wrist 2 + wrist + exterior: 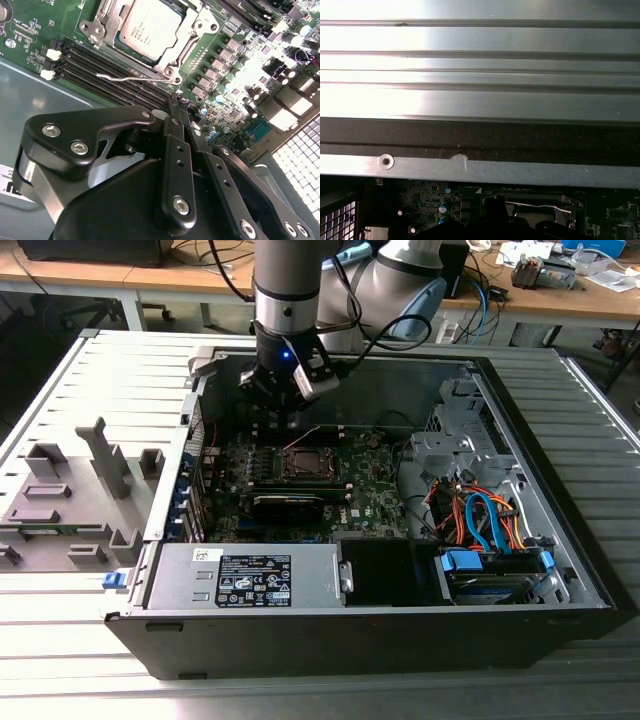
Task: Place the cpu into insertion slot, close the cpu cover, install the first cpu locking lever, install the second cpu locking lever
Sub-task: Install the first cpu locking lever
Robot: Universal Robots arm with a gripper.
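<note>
Black linkage bars and bolted finger arms of the tool (172,107) crowd the near part of the second wrist view, with the two fingers drawn together to a narrow tip and nothing between them: clenched, empty. That tip hangs just above the green motherboard (240,45), beside a thin bent silver wire lever (132,77) that lies raised along the edge of the socket, apart from the fingers. By my reading the lever is not yet hooked down, and the closed tip is posed near it so as to press or push it.

Beyond the lever sits the small flat square silvery-grey cpu (150,25), already lying in the square dark metal-rimmed insertion slot (112,41). The dull silver windowed cpu cover (192,30) lies down around the chip, framing it. In the exterior view the socket (305,462) shows in the middle of the board, inside the open black computer case (560,530) resting on the ribbed grey tabletop (90,390), with the arm reaching down at the case's far wall.

Long black memory slots (115,75) run alongside the lever, and rows of small capacitors (220,75) stand close to the tip, so room is tight. In the first wrist view the case's grey metal edge (520,170) crosses just above the lever.
</note>
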